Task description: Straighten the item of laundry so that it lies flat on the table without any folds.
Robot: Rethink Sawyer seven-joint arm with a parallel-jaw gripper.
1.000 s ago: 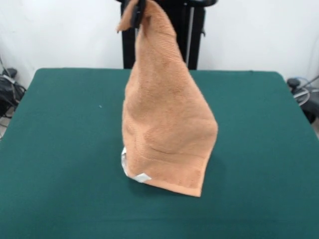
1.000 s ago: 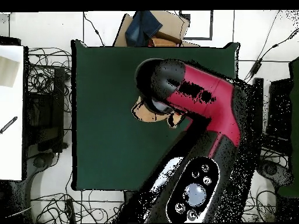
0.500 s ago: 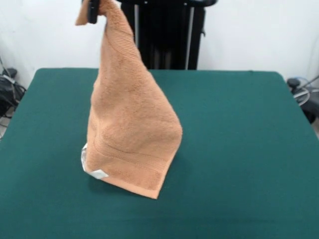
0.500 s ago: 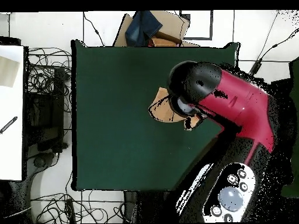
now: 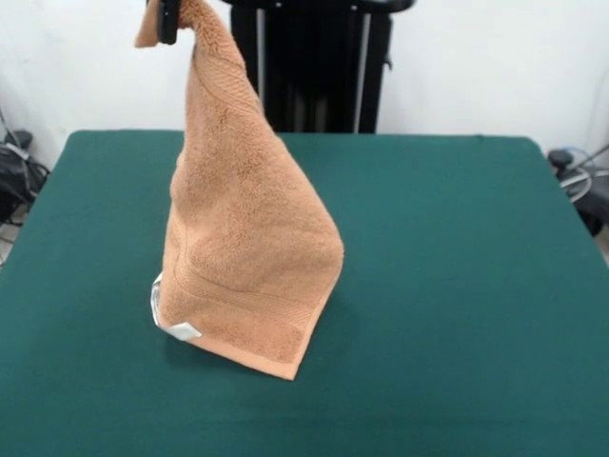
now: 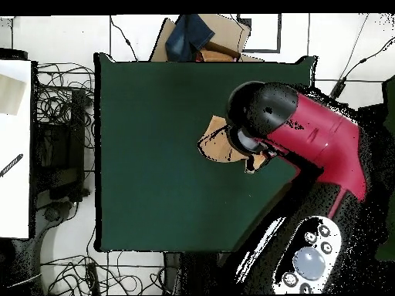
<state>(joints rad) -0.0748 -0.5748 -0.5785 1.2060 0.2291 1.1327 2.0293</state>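
The orange-tan terry towel hangs in a tall cone, pinched at its top corner by the black gripper, whose jaws are clamped on the cloth. Its looped pile is ribbed by a woven band near the lower hem, where a white tag shows no legible writing. The bottom edge meets the green felt table left of centre.

overhead view. the red and black arm reaches from the lower right over the green table. its rounded black end covers most of the orange-tan towel, which shows only as a small patch at the arm's left edge.
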